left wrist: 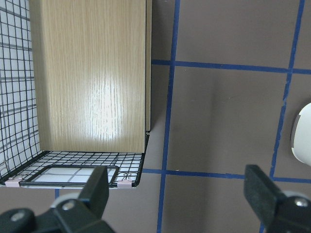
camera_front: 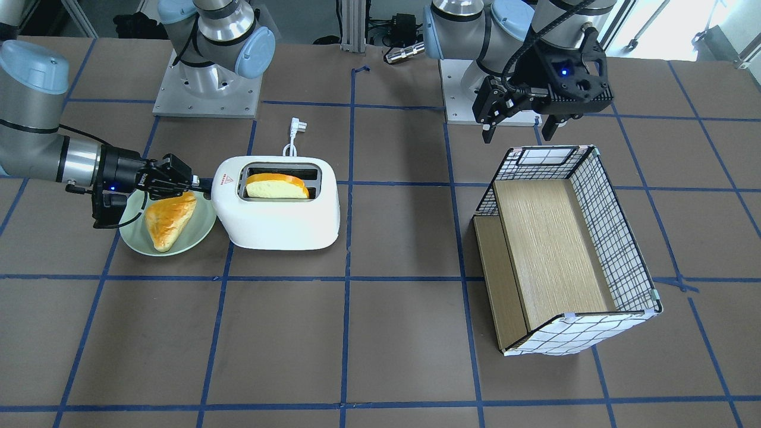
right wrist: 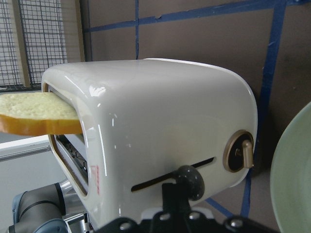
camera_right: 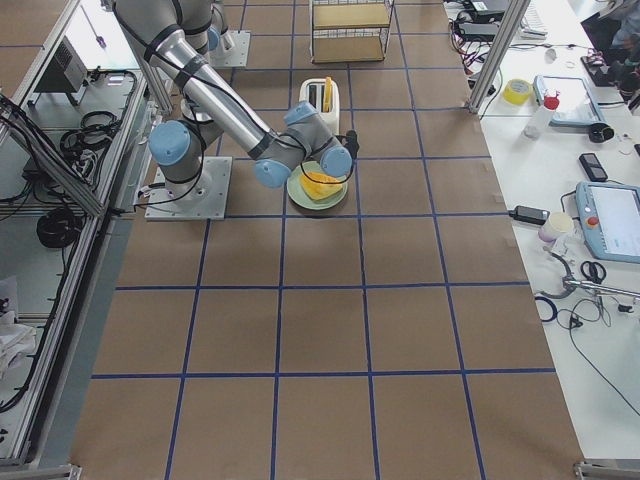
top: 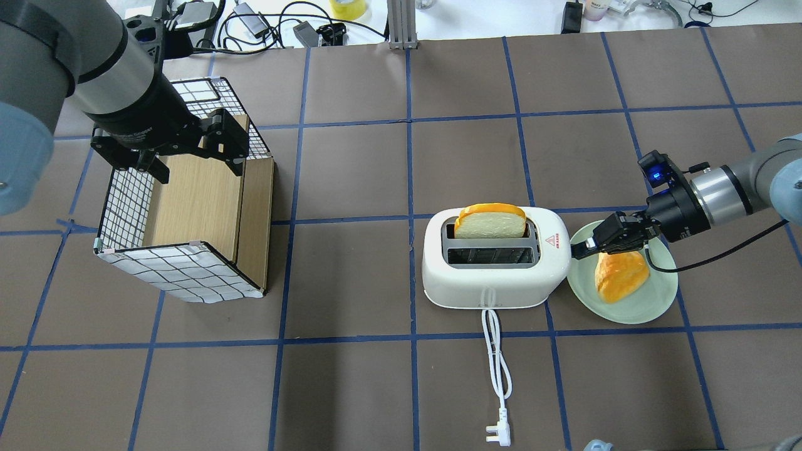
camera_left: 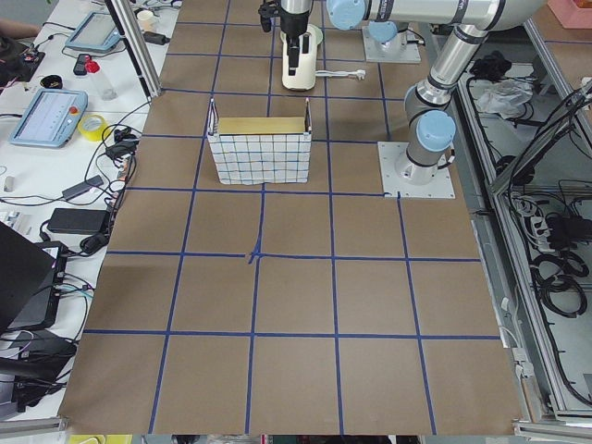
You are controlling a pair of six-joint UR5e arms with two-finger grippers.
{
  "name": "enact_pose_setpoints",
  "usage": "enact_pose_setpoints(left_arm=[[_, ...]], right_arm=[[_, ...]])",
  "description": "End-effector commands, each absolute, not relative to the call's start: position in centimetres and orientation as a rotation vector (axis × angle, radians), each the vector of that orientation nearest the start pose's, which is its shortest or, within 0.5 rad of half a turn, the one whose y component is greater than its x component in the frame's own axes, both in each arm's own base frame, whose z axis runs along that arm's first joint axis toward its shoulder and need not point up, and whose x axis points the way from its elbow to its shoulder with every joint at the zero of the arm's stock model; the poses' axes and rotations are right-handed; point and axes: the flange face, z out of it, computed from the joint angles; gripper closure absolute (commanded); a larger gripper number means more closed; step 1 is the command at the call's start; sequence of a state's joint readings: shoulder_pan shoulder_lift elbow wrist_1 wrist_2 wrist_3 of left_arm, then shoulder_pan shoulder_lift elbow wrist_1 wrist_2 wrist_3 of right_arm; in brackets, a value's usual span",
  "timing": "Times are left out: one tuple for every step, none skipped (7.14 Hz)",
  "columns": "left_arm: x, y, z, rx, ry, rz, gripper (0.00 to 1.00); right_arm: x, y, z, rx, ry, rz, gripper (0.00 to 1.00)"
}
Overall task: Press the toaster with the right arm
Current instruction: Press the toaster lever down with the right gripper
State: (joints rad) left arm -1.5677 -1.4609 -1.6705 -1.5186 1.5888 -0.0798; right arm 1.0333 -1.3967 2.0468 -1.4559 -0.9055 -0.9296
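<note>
The white toaster stands on the table with a slice of bread sticking up out of one slot. My right gripper is shut, with its tips against the toaster's end over the plate. In the overhead view it meets the toaster at its right end. In the right wrist view the tips touch the grey lever knob, which sits partway along its slot. My left gripper is open and empty above the checkered box's far edge.
A green plate with a bread piece lies under my right gripper. The checkered box with wooden shelves lies on its side under my left arm. The toaster's white cord and plug trail toward the robot's side.
</note>
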Motion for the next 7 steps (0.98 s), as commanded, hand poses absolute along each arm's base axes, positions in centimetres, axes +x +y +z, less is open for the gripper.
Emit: enact_pose_setpoints(left_arm=[[-13.02,-45.15,49.60,-0.130,3.123,-0.099,0.00],[-13.02,-45.15,49.60,-0.130,3.123,-0.099,0.00],[-13.02,-45.15,49.60,-0.130,3.123,-0.099,0.00],[-13.01,-45.15,49.60,-0.130,3.121,-0.099,0.00],[-13.02,-45.15,49.60,-0.130,3.123,-0.099,0.00],[-13.02,-45.15,49.60,-0.130,3.123,-0.099,0.00],[-13.02,-45.15,49.60,-0.130,3.123,-0.099,0.00]], right_arm=[[-3.87,-44.34,21.03,-0.134,2.191,0.138,1.00],[-3.85,-44.27,21.03,-0.129,2.193,0.142,1.00],[-3.80,-44.30,20.97,-0.131,2.193,0.143,1.00],[-3.97,-44.46,20.56,-0.129,2.194,0.143,1.00],[-4.13,-44.70,20.20,-0.133,2.199,0.138,1.00],[-4.13,-44.69,20.26,-0.127,2.200,0.140,1.00],[-4.03,-44.65,20.21,-0.126,2.200,0.144,1.00]])
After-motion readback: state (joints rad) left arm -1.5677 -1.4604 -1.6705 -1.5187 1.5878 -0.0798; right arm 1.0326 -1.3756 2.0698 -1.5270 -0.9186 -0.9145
